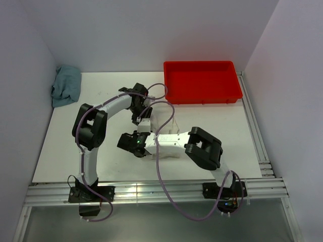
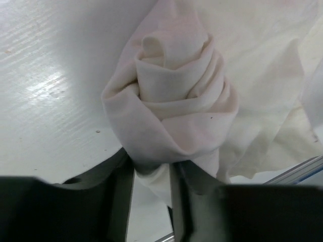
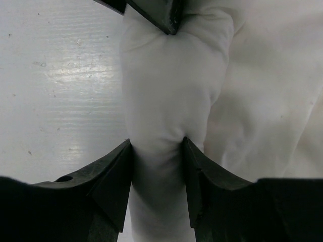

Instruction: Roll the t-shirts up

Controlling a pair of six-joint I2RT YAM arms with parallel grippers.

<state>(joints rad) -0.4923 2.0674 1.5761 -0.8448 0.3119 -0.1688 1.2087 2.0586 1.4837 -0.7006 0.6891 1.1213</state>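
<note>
One cream-white t-shirt (image 1: pixel 166 123) lies mid-table under both wrists, one edge rolled into a tight tube (image 3: pixel 169 91). The left wrist view looks onto the tube's spiral end (image 2: pixel 174 96). My left gripper (image 2: pixel 151 169) has a fold of that end between its fingers, and the cloth touches both. My right gripper (image 3: pixel 157 143) is closing across the tube further along, its pads denting the fabric on each side. The loose rest of the shirt (image 3: pixel 272 101) spreads out to the right of the roll. Seen from above, the two grippers meet close together.
A red tray (image 1: pixel 201 96) stands at the back right of the table. A crumpled teal cloth (image 1: pixel 67 84) lies at the back left corner. White walls close in the left and right sides. An aluminium rail (image 1: pixel 151 194) runs along the near edge.
</note>
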